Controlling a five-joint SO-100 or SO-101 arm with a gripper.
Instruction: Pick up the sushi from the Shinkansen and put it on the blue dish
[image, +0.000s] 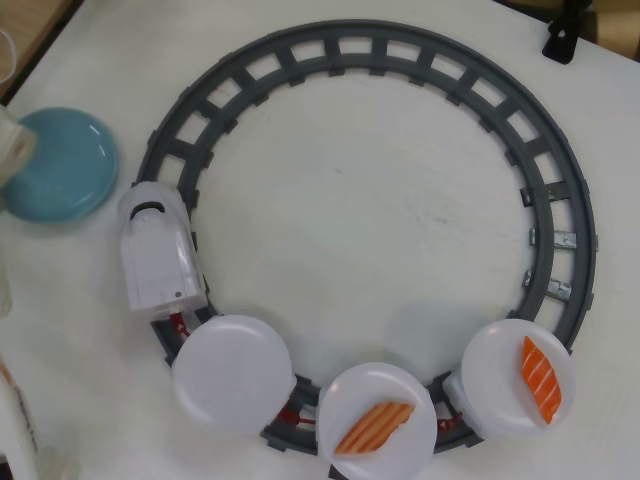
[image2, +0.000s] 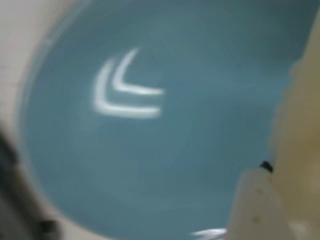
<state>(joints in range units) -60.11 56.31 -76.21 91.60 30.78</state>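
The blue dish (image: 62, 165) lies left of the track and fills the wrist view (image2: 150, 150). My gripper (image2: 282, 195) hovers low over the dish, coming in at the overhead view's left edge. It looks shut on the sushi (image2: 300, 130), a pale cream block beside a white finger (image2: 255, 205). In the overhead view the sushi (image: 14, 148) shows as a pale shape over the dish's left rim. The white Shinkansen (image: 158, 250) stands on the track's left side with three plate cars behind it. The first white plate (image: 232, 372) is bare.
The grey ring track (image: 400, 50) covers most of the table. The second plate (image: 345, 395) carries an orange-and-pale striped piece (image: 374, 428). The third plate (image: 495, 375) carries an orange salmon piece (image: 541, 378). A black object (image: 560, 40) stands at the top right.
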